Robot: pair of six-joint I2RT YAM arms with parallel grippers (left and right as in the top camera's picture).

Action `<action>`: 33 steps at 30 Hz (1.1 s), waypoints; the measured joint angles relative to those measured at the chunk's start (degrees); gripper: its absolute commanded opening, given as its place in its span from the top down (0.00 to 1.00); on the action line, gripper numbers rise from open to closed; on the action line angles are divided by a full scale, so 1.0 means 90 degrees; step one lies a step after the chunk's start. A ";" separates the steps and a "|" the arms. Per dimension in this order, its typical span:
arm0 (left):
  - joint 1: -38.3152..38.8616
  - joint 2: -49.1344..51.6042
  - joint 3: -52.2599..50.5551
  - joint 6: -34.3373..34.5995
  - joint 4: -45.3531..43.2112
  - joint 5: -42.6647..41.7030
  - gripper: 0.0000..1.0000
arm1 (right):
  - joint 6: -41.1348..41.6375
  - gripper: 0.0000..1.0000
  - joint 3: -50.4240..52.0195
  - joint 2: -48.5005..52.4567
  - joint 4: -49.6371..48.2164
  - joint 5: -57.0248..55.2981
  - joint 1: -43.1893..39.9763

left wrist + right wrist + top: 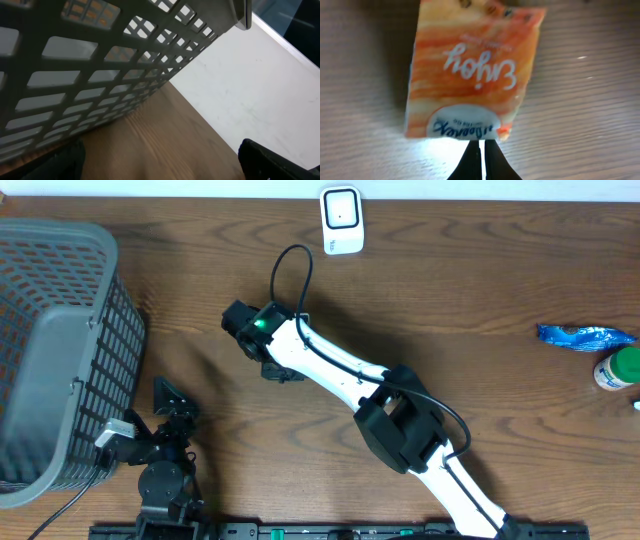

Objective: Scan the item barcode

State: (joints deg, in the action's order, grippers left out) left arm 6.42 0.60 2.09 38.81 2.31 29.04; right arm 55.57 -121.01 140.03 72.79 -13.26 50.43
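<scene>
In the right wrist view an orange snack packet (470,75) with white script and a white label fills the middle, raised a little over the wood. My right gripper (482,145) is shut, its two black fingertips meeting at the packet's near edge. From overhead the right gripper (240,318) hangs over the table's middle left and hides the packet. No barcode shows on the visible face. A white scanner (341,220) stands at the table's far edge. My left gripper (170,405) rests open near the front left beside the basket, with nothing between its fingers (270,160).
A grey mesh basket (60,340) stands at the left edge and fills the left wrist view, basket wall (100,65). A blue packet (585,336) and a green-capped bottle (620,368) lie at the far right. The right arm's cable loops above its wrist.
</scene>
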 measured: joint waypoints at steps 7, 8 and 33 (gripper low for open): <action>0.0000 0.0000 0.0000 0.0000 0.0000 0.0002 0.02 | -0.0631 0.84 -0.0092 0.0000 -0.0933 0.1178 -0.0029; 0.0000 0.0000 0.0000 -0.0002 0.0000 0.0000 0.02 | -0.0685 0.83 -0.0136 0.0000 -0.1008 0.1345 -0.0029; 0.0000 0.0000 0.0000 0.0000 0.0000 0.0000 0.02 | -0.0682 0.99 -0.0199 0.0024 -0.1452 0.0170 -0.0194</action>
State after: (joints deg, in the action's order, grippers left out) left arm 6.42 0.60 2.09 38.81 2.31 29.04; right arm 49.43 -122.80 140.25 59.72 -11.73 48.69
